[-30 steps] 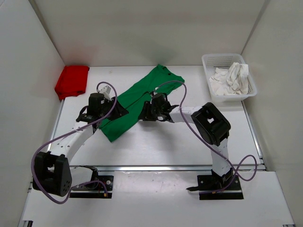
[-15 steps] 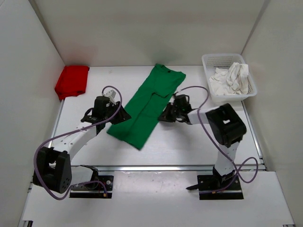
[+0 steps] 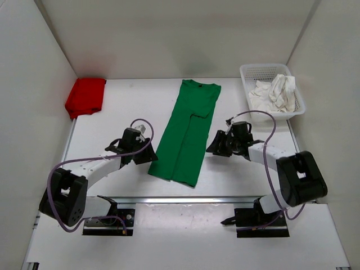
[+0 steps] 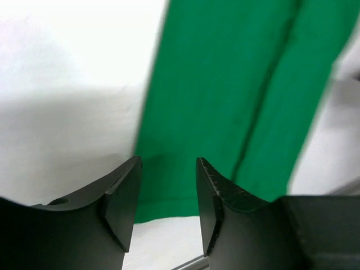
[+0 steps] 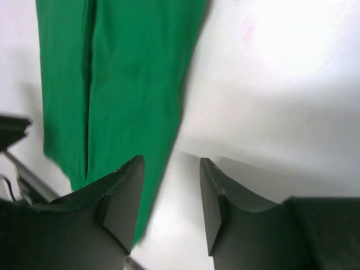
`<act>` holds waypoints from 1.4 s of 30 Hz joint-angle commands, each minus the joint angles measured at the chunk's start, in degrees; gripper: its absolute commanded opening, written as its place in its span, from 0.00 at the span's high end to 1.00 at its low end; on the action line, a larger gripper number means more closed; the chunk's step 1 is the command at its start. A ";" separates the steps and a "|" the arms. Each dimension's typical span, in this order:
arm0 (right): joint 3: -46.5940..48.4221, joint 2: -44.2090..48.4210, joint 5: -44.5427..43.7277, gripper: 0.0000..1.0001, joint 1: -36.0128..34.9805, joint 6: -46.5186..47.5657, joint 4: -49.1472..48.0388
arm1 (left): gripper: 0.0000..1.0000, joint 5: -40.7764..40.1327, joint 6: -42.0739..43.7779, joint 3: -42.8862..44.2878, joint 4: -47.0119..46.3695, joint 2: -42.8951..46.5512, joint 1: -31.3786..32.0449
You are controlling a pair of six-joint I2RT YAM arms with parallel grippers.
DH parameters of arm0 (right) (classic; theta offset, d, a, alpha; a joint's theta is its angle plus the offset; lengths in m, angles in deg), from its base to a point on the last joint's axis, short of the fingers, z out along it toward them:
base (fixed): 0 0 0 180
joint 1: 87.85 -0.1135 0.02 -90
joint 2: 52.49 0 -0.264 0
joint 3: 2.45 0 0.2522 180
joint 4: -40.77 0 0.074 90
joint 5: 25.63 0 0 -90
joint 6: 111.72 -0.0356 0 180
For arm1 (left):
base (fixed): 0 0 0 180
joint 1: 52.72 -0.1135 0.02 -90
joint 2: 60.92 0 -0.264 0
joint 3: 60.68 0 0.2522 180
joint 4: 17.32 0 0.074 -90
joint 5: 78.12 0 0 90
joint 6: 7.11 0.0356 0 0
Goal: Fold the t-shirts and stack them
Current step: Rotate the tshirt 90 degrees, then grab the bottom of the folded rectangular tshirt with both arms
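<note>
The green t-shirt (image 3: 188, 132) lies flat in the middle of the table as a long narrow strip, sides folded in, collar at the far end. My left gripper (image 3: 151, 157) sits just left of its near hem, open and empty; in the left wrist view the green cloth (image 4: 225, 95) lies past the left gripper (image 4: 167, 194). My right gripper (image 3: 211, 148) is just right of the strip, open and empty; the right wrist view has the shirt's edge (image 5: 124, 84) running beside the right gripper (image 5: 169, 194). The red t-shirt (image 3: 85, 97) lies folded at the back left. The white t-shirt (image 3: 274, 93) is crumpled in the basket.
A white mesh basket (image 3: 260, 71) stands at the back right corner. White walls enclose the table on three sides. A metal rail (image 3: 185, 198) runs along the near edge, just beyond the shirt's hem. Purple cables loop over both arms.
The green shirt swung from a diagonal to nearly straight and slid toward the near edge. The left gripper came nearer, the right one moved to the right, and both now sit at its sides.
</note>
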State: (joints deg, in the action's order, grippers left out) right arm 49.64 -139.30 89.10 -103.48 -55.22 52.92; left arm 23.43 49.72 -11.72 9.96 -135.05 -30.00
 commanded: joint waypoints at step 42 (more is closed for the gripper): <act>-26.72 24.40 6.03 0.77 -13.02 -9.92 9.08 | 0.58 2.16 -5.06 -10.77 -2.79 2.06 13.14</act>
State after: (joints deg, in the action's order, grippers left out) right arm 24.83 -114.78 98.17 -116.64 -65.43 58.74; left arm 24.96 44.67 -21.91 7.22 -131.48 -17.38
